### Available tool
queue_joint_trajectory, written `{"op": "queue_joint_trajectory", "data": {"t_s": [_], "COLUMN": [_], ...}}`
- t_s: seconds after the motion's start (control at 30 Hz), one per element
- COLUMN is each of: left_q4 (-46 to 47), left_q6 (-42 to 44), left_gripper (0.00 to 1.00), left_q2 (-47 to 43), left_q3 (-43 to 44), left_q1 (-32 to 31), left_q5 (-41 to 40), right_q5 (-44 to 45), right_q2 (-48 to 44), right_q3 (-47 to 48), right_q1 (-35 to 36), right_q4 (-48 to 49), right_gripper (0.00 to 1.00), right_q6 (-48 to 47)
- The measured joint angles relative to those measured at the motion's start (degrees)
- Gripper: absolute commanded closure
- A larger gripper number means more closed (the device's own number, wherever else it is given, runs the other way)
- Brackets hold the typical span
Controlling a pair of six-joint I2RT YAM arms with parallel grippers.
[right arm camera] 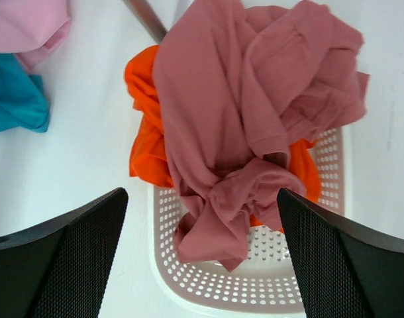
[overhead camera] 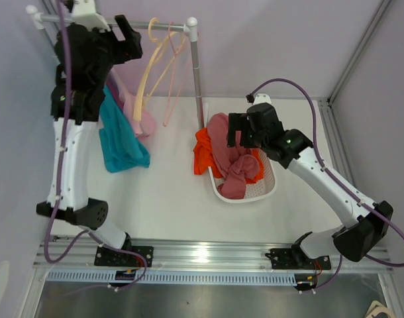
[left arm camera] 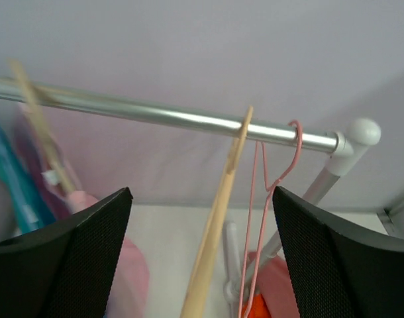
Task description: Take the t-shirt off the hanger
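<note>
Left gripper (left arm camera: 201,218): is hanging up at rail height and facing the rail. The jaws are standing wide apart with nothing between them. The fingers (left arm camera: 63,265) are black with a fine mesh texture.
Right gripper (right arm camera: 202,218): is hovering over the basket and looking down at a slant. The jaws are spread and holding nothing.
Rail (left arm camera: 169,118): a round, polished metal tube ending in a white rounded joint on the upright post (overhead camera: 199,79).
Cream hanger (left arm camera: 218,212): flat, smooth and pale tan. It is hooking over the rail and hanging bare.
Pink wire hanger (left arm camera: 255,218): thin bent wire, hanging just beside the cream hanger on the post side, also bare.
Tan hanger (left arm camera: 40,126): blurred, at the far end of the rail from the post, with pink fabric hanging beneath it.
Pink t-shirt (overhead camera: 141,122): soft pale knit, hanging bunched under the tan hanger. I cannot tell how it is sitting on the shoulders.
Teal t-shirt (overhead camera: 119,136): is draping down beside the pink one, partly behind the left arm. Its crumpled lower end is resting on the worktop (overhead camera: 169,199). What is carrying it is hidden.
Basket (right arm camera: 222,285): white plastic with rounded corners and a perforated floor and walls, sitting by the foot of the post.
Dusty-rose shirt (right arm camera: 235,99): is lying on top in twisted folds and spilling over the basket rim.
Orange shirt (right arm camera: 146,139): is lying underneath the dusty-rose shirt and hanging over the basket's side.
</note>
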Motion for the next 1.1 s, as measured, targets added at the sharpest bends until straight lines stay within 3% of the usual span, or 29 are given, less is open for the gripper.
{"op": "queue_joint_trajectory", "data": {"t_s": [0.23,0.47,0.6,1.1], "left_q4": [0.76,-1.42,-2.95,1.66], "left_q6": [1.62,1.62,1.73,3.80], "left_gripper": [0.17,0.22,0.44,0.41], "left_q2": [-8.15,2.05,8.76,11.67], "left_q3": [0.13,5.73,5.11,4.63], "left_q1": [0.81,1.20,1.22,2.16], "left_q5": [-13.73,-22.82,-24.90,-35.21], "right_q5": [-2.97,-4.31,-4.28,-6.03], "right_q2": [0.57,-0.13,-0.79,0.50], "right_q3": [-0.15,-2.54,-2.78,-2.38], "right_q1": [2.14,2.34,2.34,2.16], "right_q4": [1.33,1.99,1.97,2.51], "right_gripper": [0.01,0.00,0.01,0.00], "right_q6": [0.17,0.57,0.55,0.33]}}
